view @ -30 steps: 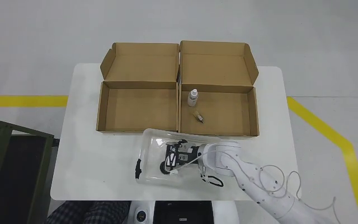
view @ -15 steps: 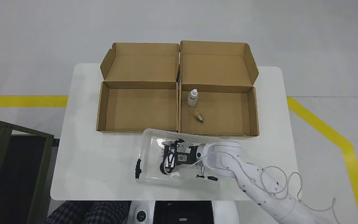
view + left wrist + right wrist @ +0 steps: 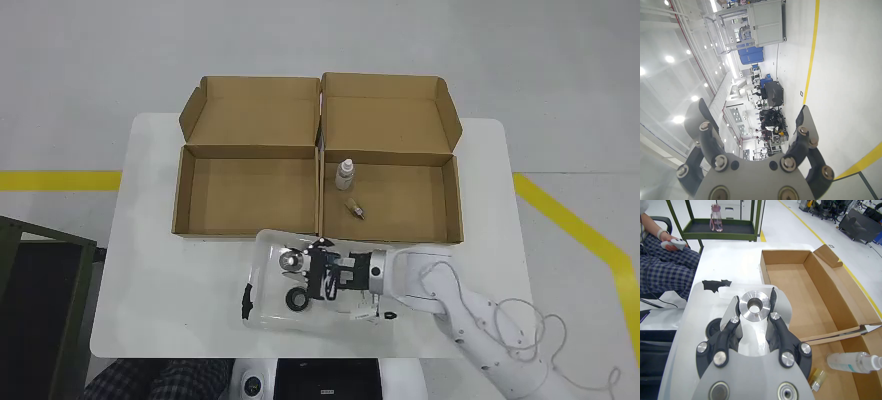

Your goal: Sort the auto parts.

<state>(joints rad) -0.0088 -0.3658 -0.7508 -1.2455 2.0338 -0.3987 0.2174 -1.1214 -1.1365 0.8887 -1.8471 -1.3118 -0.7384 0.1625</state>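
Where the right gripper (image 3: 754,298) clenches its two dark fingers (image 3: 736,306), a metal ring (image 3: 745,311) is pinched at its rim on opposite sides. The ring is a thick, bright silver disc with a machined flat face, a bevelled edge and a round hole through its centre. It is held up above a clear plastic tub (image 3: 262,278), clear of the tub floor. A black rubber ring (image 3: 298,300) lies in the tub just beside the gripper. Beyond the tub, two open cardboard boxes stand side by side, touching. One box (image 3: 430,205) holds a small spray bottle (image 3: 344,175) and a short brass-coloured part (image 3: 354,208); the other box (image 3: 247,195) adjoins it. All rest on a white table (image 3: 165,290). The left gripper (image 3: 753,105), fingers spread and holding nothing, points out across the workshop.
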